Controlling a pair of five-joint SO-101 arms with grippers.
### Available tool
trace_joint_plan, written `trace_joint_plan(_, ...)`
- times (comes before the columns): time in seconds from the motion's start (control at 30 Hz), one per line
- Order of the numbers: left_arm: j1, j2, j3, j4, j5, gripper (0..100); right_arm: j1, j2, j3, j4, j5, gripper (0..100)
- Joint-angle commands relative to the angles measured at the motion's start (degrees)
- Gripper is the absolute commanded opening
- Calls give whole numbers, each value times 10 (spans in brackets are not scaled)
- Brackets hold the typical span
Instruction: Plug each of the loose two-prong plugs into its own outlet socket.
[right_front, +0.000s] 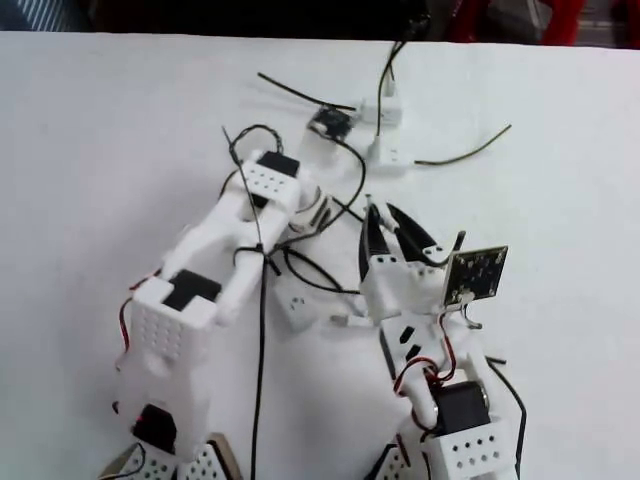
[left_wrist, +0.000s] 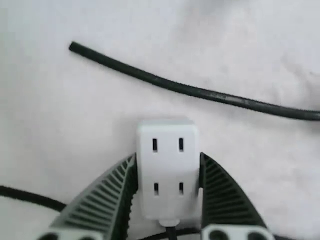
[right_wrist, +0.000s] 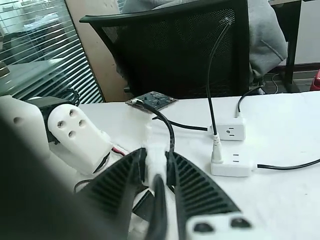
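Note:
My left gripper is shut on a white outlet block with two pairs of slots facing up, resting on the white table. In the high view that gripper sits mid-table, mostly under its own arm. My right gripper is shut on a small white plug with a black cord running back from it toward the camera. It hovers right of the left gripper in the high view. Farther back stand two white outlets, the nearer with a plug standing in it.
A black cord lies across the table just beyond the held outlet block. A white cube-shaped piece and a small plug lie between the arms. Loose black wires lie at the back.

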Motion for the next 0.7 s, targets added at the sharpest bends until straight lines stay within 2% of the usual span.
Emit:
trace_joint_plan(0.0,-3,-58,-15,39,-196,38,6,-12,-17,-14,1,16)
trace_joint_plan(0.13,5,-80,-14,73,-316,38,6,-12,-17,-14,1,16)
trace_joint_plan(0.23,3,-74,-14,78,-371,39,6,-13,-17,-14,1,16)
trace_joint_plan(0.3,2,-62,-14,76,-372,55,7,-13,-17,-14,1,16)
trace_joint_plan(0.4,1,-51,-14,79,-363,148,7,-13,-17,-14,1,16)
trace_joint_plan(0.5,1,-58,-18,92,-311,213,7,-13,-17,-14,1,16)
trace_joint_plan(0.67,4,-108,-14,105,-272,237,7,-13,-17,-14,1,16)
